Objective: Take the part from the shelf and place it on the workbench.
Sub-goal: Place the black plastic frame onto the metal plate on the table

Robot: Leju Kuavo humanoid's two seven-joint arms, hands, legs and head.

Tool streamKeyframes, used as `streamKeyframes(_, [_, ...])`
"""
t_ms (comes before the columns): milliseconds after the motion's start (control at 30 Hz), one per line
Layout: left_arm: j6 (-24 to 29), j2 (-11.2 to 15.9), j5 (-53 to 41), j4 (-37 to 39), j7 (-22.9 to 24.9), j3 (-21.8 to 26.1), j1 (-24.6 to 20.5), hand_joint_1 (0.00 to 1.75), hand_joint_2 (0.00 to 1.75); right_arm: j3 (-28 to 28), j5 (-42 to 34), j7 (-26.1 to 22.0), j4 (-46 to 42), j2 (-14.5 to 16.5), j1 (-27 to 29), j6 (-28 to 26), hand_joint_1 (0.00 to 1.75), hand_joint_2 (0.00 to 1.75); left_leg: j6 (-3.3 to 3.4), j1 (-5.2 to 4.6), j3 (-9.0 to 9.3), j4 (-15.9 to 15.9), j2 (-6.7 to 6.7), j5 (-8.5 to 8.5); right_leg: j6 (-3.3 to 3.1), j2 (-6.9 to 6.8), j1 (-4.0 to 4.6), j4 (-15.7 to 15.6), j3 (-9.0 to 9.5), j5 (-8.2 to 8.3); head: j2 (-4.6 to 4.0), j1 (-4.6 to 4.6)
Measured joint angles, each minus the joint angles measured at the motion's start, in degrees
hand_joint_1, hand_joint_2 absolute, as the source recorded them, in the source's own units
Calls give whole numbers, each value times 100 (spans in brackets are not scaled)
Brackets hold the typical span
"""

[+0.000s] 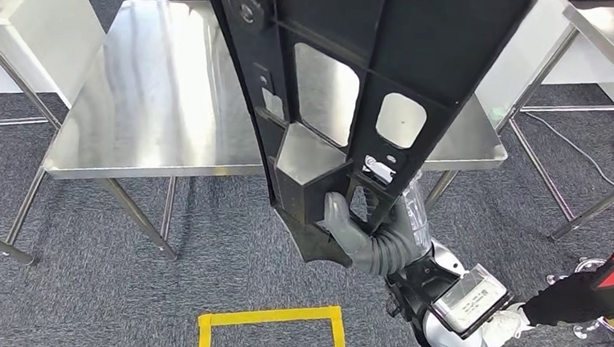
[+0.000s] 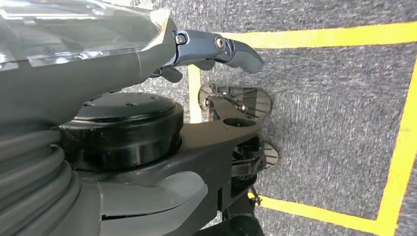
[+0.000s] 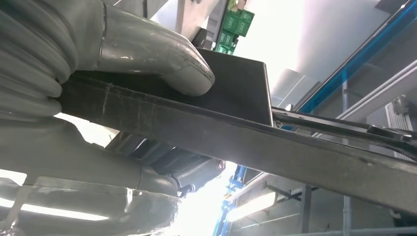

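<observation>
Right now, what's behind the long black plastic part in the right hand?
Behind the long black plastic part, held by the right hand, lies the stainless steel workbench; its shiny top shows through the part's cutouts. The bench's middle strip and whatever might lie there are covered.

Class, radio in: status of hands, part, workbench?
Right hand grips black part, raised over workbench. Left hand holds nothing.

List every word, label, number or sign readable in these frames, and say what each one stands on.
No text can be read in any view.
A small white label on the black part held by the right hand: too small to read.
The green boards in the right wrist view: markings blurred.
The yellow tape on the carpet is plain marking, without letters.
The left hand bears no writing.
</observation>
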Motion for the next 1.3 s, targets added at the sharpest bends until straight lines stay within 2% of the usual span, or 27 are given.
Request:
streamKeyframes(67, [2, 0, -4, -1, 9, 0, -8, 0, 175, 0, 0, -1, 2, 18, -21, 3, 175, 175, -68, 19, -139, 304, 17, -167, -84, 0, -49, -26, 72, -33, 0, -9])
streamKeyframes(100, [5, 0, -7, -2, 11, 0, -8, 0, 175, 1, 1, -1, 4, 27, -31, 4, 175, 175, -101, 34, -319, 641, 26, -307, -123, -4, -57, -30, 109, -58, 0, -14])
streamKeyframes(167, [13, -1, -9, -2, 17, 0, -3, 0, 175, 4, 0, -1, 15, 34, -39, 7, 175, 175, -149, 64, -797, 1424, 37, -543, -172, -9, -52, -29, 171, -115, 0, -20])
streamKeyframes(200, [16, 0, -9, -2, 20, 0, 2, 0, 175, 7, 0, -1, 24, 37, -37, 8, 175, 175, -160, 76, -979, 1645, 39, -541, -177, -7, -50, -28, 203, -145, 0, -21])
streamKeyframes(233, [18, 1, -9, -2, 21, 0, 5, 0, 175, 8, 0, -1, 33, 40, -35, 9, 175, 175, -164, 85, -1056, 1647, 42, -417, -170, 0, -51, -28, 245, -180, 0, -21])
streamKeyframes(267, [19, 2, -9, -2, 21, 0, 6, 0, 175, 8, -1, -1, 39, 45, -35, 9, 175, 175, -158, 93, -1011, 1419, 49, -190, -156, 10, -55, -28, 298, -219, 0, -21])
streamKeyframes(300, [19, 3, -9, -2, 21, 0, 6, 0, 175, 8, 0, -1, 43, 53, -36, 9, 175, 175, -145, 98, -877, 1040, 56, 86, -136, 18, -60, -30, 360, -263, 0, -21])
streamKeyframes(333, [19, 5, -9, -2, 21, 0, 4, 0, 175, 9, 0, -1, 43, 59, -39, 9, 175, 175, -128, 88, -713, 655, 62, 281, -105, 24, -47, -31, 410, -311, 0, -20])
streamKeyframes(367, [19, 6, -9, -2, 21, 1, -1, 0, 175, 9, 1, -1, 43, 63, -44, 9, 175, 175, -102, 76, -562, 349, 64, 386, -70, 29, -34, -32, 438, -355, 0, -21])
streamKeyframes(433, [20, 6, -8, -2, 24, 2, -9, 0, 175, 9, 1, -1, 44, 67, -52, 9, 175, 175, -38, 42, -423, 106, 61, 353, 4, 28, -1, -38, 467, -394, 1, -21])
streamKeyframes(533, [25, 7, -9, -2, 25, 3, -5, 0, 175, 7, 1, -1, 44, 67, -60, 9, 175, 175, 83, 50, -313, 31, 47, 325, 86, 14, 4, 66, 502, -432, 1, -15])
streamKeyframes(567, [28, 8, -9, -2, 24, 4, -7, 0, 175, 6, 1, -2, 44, 66, -66, 9, 175, 175, 117, 58, -263, 13, 42, 317, 89, 10, 4, 247, 410, -496, 1, -9])
streamKeyframes(600, [30, 7, -9, -3, 24, 5, -8, 0, 175, 6, 1, -2, 45, 66, -70, 9, 175, 175, 142, 62, -226, -4, 42, 302, 81, 5, 3, 566, 220, -592, 1, -4])
streamKeyframes(667, [32, 1, -9, -3, 24, 7, -11, 0, 175, 6, 1, -3, 48, 62, -67, 9, 175, 175, 179, 49, -190, -6, 38, 254, 53, 6, 6, 1350, -301, -815, 0, 3])
streamKeyframes(700, [32, -3, -9, -3, 25, 7, -8, 0, 175, 6, 1, -3, 52, 60, -59, 9, 175, 175, 189, 42, -165, -5, 34, 223, 55, 6, 7, 1603, -518, -876, 0, 3])
streamKeyframes(733, [32, -5, -9, -2, 25, 7, -6, 0, 175, 6, 1, -3, 55, 57, -53, 9, 175, 175, 192, 35, -126, -5, 27, 188, 80, 5, 8, 1634, -626, -838, 0, 3])
streamKeyframes(767, [32, -6, -9, -2, 25, 7, -4, 0, 175, 6, 1, -3, 58, 57, -50, 9, 175, 175, 188, 32, -71, -5, 17, 147, 123, 5, 8, 1436, -613, -690, 0, 3])
streamKeyframes(833, [32, -7, -9, -3, 25, 7, -4, 0, 175, 5, 1, -3, 60, 56, -51, 9, 175, 175, 164, 30, 57, -8, 2, 52, 189, -1, 18, 636, -363, -204, 0, 6])
streamKeyframes(900, [32, -8, -10, -3, 25, 6, -7, 0, 175, 4, 1, -3, 66, 53, -54, 9, 175, 175, 108, 20, 139, -12, -6, -35, 92, -19, 53, 101, -162, 17, 0, 7])
streamKeyframes(967, [30, -10, -15, -3, 26, 5, -5, 0, 175, 2, -1, -3, 74, 50, -55, 9, 175, 175, 50, 7, 175, 11, 0, -74, -53, -21, 76, 25, -110, 13, 0, 2])
streamKeyframes(1033, [28, -8, -22, -4, 27, 4, -6, 0, 175, 1, -3, -3, 75, 56, -56, 9, 175, 175, 10, 5, 134, 147, 19, -87, -117, -6, 29, -1, -31, 48, 1, 0])
streamKeyframes(1067, [28, -8, -24, -4, 26, 4, -11, 0, 175, 2, -4, -3, 75, 59, -60, 9, 175, 175, -16, 11, 37, 329, 27, -116, -151, -5, 5, -15, 21, 30, 1, -8])
streamKeyframes(1133, [28, -8, -26, -4, 25, 4, -15, 0, 175, 3, -4, -3, 76, 63, -63, 9, 175, 175, -87, 39, -352, 961, 38, -307, -220, -10, -10, -32, 104, -24, 0, -20])
streamKeyframes(1200, [28, -5, -26, -4, 25, 3, -5, 0, 175, 5, -5, -3, 82, 63, -58, 9, 175, 175, -149, 69, -798, 1527, 42, -560, -251, -3, -5, -31, 164, -90, 0, -26])
streamKeyframes(1233, [28, -4, -26, -4, 25, 3, 1, 0, 175, 7, -5, -3, 85, 63, -55, 9, 175, 175, -165, 79, -930, 1596, 46, -568, -247, 6, -2, -31, 203, -127, 0, -26])
streamKeyframes(1267, [28, -3, -26, -4, 25, 2, 3, 0, 175, 7, -5, -3, 87, 63, -53, 9, 175, 175, -168, 85, -957, 1464, 52, -441, -238, 16, -1, -31, 253, -167, 0, -27])
streamKeyframes(1300, [28, -2, -26, -4, 25, 2, 4, 0, 175, 6, -5, -3, 87, 63, -53, 9, 175, 175, -158, 90, -876, 1146, 56, -190, -225, 24, -1, -32, 315, -211, 0, -26])
